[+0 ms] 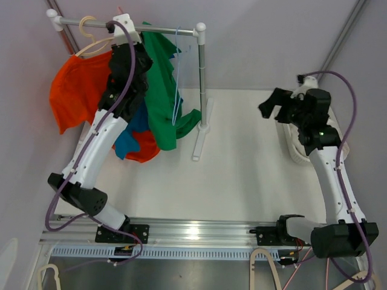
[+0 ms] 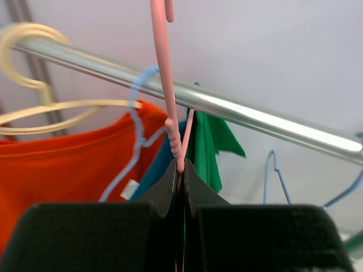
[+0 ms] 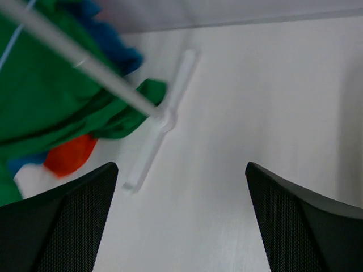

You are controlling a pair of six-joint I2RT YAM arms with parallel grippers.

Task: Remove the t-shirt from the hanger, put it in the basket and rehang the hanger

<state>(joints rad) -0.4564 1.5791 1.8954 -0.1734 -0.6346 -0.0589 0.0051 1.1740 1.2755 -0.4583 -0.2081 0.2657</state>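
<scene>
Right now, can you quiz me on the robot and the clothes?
1. True or false: the right gripper is open and holds nothing.
2. What colour is the hanger pinched by the left gripper? A blue, B pink, C cream.
3. Fill in: seen from above, the leftmost shirt on the rail is ___.

Key: 1 true; 2 B; 3 orange.
</scene>
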